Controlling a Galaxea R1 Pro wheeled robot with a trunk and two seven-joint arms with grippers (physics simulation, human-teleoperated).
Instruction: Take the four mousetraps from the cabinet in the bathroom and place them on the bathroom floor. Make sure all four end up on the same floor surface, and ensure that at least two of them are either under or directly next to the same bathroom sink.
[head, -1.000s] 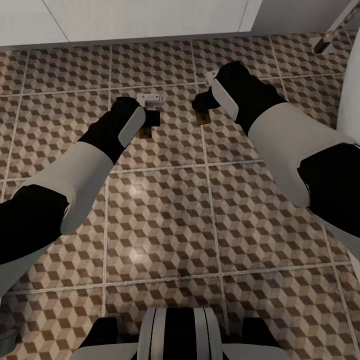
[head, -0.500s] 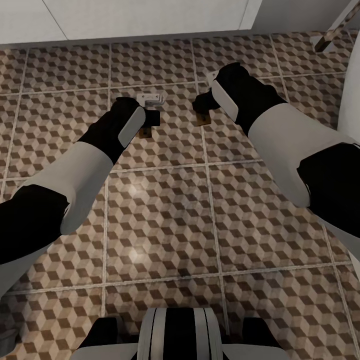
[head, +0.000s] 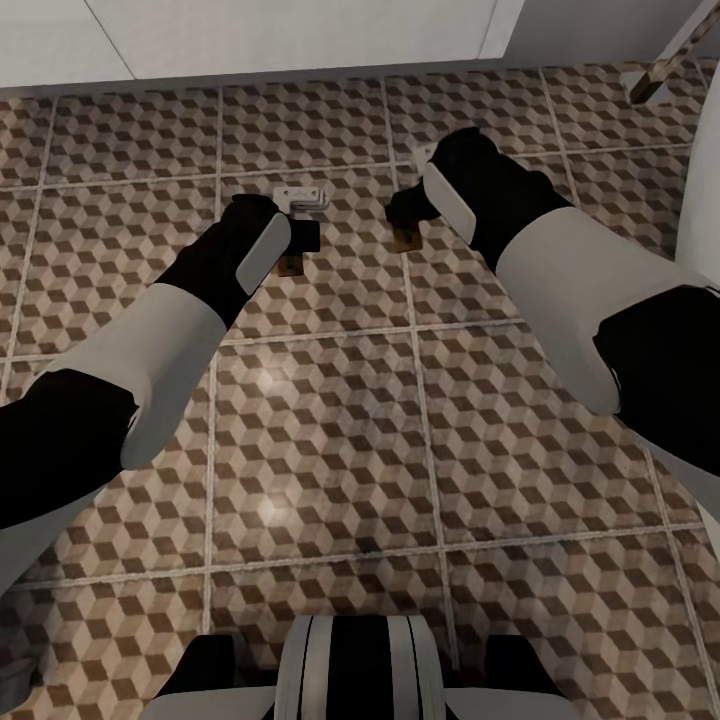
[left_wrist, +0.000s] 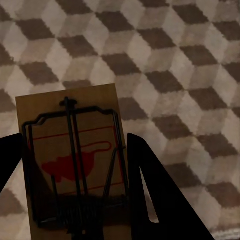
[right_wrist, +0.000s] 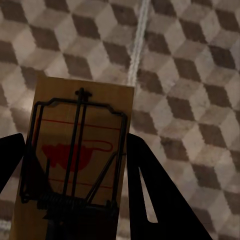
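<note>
head view: both arms reach forward and down over the bathroom floor (head: 330, 420), cube-pattern tiles with pale grout. left gripper (head: 300, 240) pinches a mousetrap (head: 291, 264), tan board poking out below the fingers. right gripper (head: 405, 212) pinches another mousetrap (head: 406, 238) the same way, right beside a grout line. a small white object (head: 303, 196) at the left gripper is part of the gripper itself. white wall base runs along the far edge.

left wrist view: left-held mousetrap (left_wrist: 72, 165) sits between the two dark fingers (left_wrist: 160, 195), wire bar and red mouse print up, tiles behind it.

right wrist view: right-held mousetrap (right_wrist: 77, 155) is clamped between the fingers (right_wrist: 160, 195), grout line passing behind its far end.
</note>
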